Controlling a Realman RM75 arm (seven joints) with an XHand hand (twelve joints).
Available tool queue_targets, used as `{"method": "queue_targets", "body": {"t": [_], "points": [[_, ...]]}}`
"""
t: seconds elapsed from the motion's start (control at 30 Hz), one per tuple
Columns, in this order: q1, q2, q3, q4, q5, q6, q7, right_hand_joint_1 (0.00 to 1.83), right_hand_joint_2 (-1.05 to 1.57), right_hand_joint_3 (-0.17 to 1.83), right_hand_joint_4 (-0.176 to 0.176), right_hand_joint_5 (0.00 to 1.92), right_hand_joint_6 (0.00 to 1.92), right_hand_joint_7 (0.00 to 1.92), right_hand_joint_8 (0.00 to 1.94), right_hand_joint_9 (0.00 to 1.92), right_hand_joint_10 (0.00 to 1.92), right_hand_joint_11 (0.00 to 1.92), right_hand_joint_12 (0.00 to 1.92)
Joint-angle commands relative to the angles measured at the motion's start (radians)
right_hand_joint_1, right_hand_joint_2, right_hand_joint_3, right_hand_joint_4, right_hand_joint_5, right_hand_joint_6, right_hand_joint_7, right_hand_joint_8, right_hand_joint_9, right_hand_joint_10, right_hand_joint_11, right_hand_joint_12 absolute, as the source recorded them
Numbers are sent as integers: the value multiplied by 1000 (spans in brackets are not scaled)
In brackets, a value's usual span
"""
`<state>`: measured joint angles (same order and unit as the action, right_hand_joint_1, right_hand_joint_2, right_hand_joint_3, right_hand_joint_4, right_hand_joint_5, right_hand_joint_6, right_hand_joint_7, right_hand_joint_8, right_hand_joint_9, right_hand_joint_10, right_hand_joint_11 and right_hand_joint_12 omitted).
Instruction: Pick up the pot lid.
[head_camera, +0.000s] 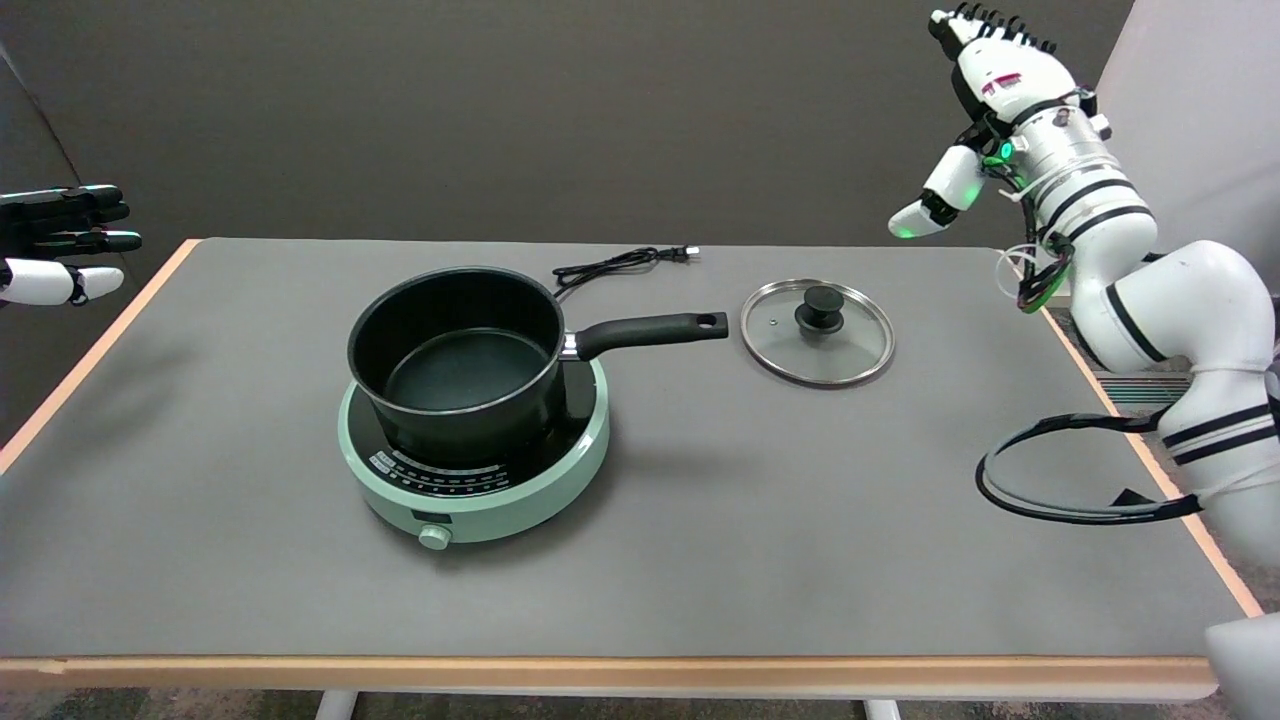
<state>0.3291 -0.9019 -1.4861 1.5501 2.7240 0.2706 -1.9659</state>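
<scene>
The right hand (985, 95) hangs empty, fingers spread, high above the table's far right edge, well apart from the glass lid (817, 331) lying flat (knob up) just beside the pot handle (650, 331), so a misjudged descent could push the lid across the smooth grey table (700, 540) before the dark wall.

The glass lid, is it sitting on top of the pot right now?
No, the lid lies flat on the table, just past the end of the handle of the open pot.
</scene>
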Motion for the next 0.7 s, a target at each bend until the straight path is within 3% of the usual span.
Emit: {"method": "queue_targets", "body": {"t": [0.03,0.4,0.7], "points": [[89,39,-4,-305,28,-243,106,1235,-627,1081,-68,99,99,99,99,99,99,99,99],[219,67,-85,-576,-1,-451,185,1219,-632,1073,-40,105,105,105,105,105,105,105,105],[306,57,-100,-778,-237,-617,385,1203,-640,1066,-5,110,110,110,110,110,110,110,110]]}}
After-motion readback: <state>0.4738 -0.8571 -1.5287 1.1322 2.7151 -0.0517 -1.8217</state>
